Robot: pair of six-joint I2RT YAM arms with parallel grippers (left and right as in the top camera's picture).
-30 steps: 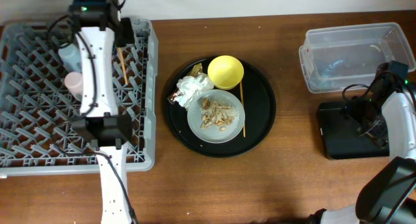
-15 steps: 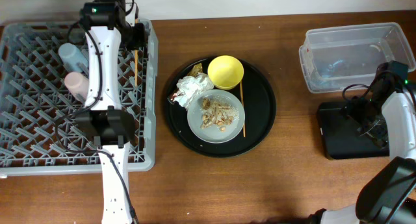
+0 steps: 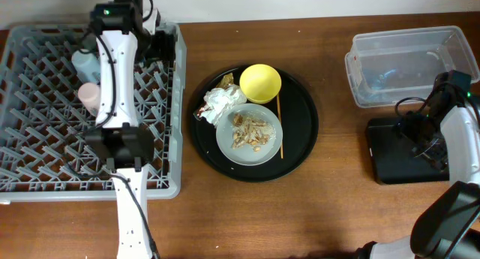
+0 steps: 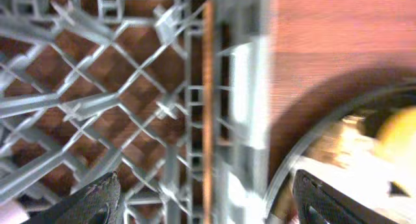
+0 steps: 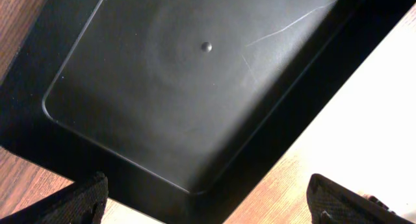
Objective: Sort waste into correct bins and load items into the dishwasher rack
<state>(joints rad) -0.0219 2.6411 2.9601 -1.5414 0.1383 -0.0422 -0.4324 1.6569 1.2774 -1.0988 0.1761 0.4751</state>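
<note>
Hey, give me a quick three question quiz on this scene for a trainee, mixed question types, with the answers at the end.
1. True or false: the yellow bowl sits on the round black tray.
2. What lies under the right gripper: A clear tub, B flat black tray, C plate?
3. How many cups are in the dishwasher rack?
Key: 1 true; 2 B; 3 two, the pink cup and the light-blue cup.
</note>
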